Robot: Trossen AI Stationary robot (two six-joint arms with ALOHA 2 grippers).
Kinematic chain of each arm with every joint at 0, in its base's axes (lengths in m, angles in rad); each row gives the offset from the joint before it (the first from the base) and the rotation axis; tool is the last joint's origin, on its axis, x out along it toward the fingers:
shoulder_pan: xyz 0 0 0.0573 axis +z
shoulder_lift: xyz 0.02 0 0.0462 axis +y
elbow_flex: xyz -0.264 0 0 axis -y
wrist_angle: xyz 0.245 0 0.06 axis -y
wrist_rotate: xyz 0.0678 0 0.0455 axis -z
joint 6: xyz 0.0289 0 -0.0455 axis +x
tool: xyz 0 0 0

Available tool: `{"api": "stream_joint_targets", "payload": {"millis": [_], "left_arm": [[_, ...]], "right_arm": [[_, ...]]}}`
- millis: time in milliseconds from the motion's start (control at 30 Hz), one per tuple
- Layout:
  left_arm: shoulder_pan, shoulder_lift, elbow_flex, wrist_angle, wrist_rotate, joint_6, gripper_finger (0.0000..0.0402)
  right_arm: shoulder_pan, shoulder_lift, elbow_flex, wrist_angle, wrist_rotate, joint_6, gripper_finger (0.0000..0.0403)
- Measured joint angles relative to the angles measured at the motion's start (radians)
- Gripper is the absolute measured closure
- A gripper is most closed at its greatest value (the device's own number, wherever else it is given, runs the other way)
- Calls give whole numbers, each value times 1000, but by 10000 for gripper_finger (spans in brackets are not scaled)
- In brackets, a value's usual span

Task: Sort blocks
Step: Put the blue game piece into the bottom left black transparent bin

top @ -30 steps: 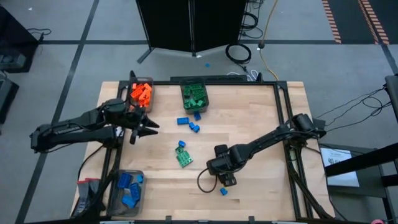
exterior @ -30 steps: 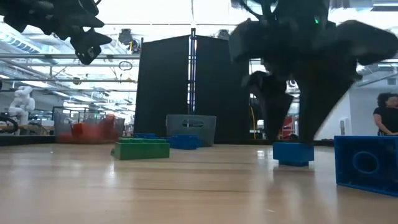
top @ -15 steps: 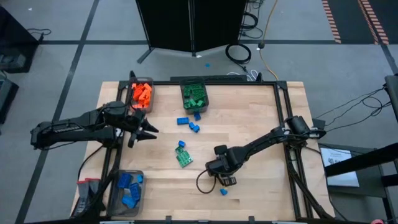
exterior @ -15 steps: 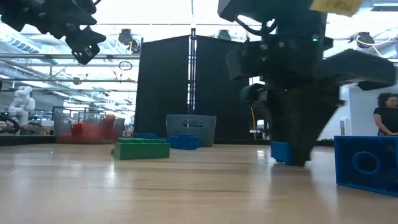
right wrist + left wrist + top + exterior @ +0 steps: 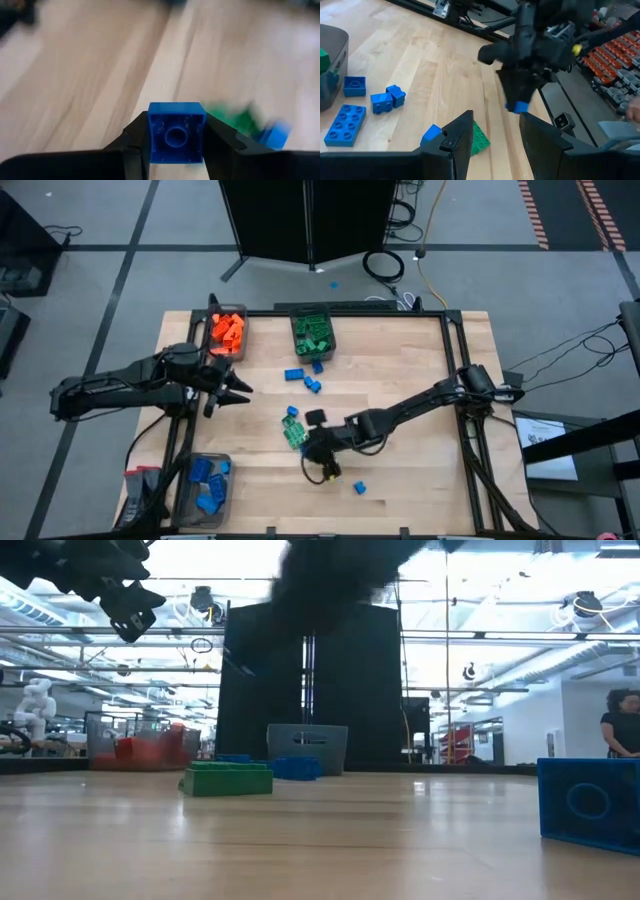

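- The right hand (image 5: 175,145) is clamped on a small blue block (image 5: 176,132), one dark finger pressed on each side
- The block is square, so it has no long side. Its hollow underside faces the wrist camera
- From above, the right arm reaches across the desk (image 5: 400,370) from the right edge toward the middle, with its hand (image 5: 322,463) low near the front
- The left wrist view shows that hand up off the wood with the blue block (image 5: 520,106) at its tip
- Just beside it lies a flat green block (image 5: 295,435) with a small blue one touching it
- One more blue block (image 5: 359,488) sits alone near the front edge
- A few blue blocks (image 5: 303,377) lie loose beside the bin of green blocks (image 5: 313,333)
- Orange blocks (image 5: 227,329) fill a bin at the back left, and blue ones fill a bin (image 5: 204,482) at the front left
- The left hand (image 5: 238,387) hangs above the left side of the desk, its fingers (image 5: 454,145) a little apart with nothing between them
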Motion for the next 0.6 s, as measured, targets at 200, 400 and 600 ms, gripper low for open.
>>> {"api": "stream_joint_targets", "payload": {"millis": [200, 400, 600], "left_arm": [[0, -35, 0, -2, 0, -5, 242], [0, -73, 0, -25, 1, -10, 242], [0, -101, 0, -26, 2, -10, 242]], "right_arm": [[-74, 35, 6, 454, -84, -121, 292], [-118, 186, 105, 572, -165, -104, 292], [-122, 385, 399, 505, -286, -105, 292]]}}
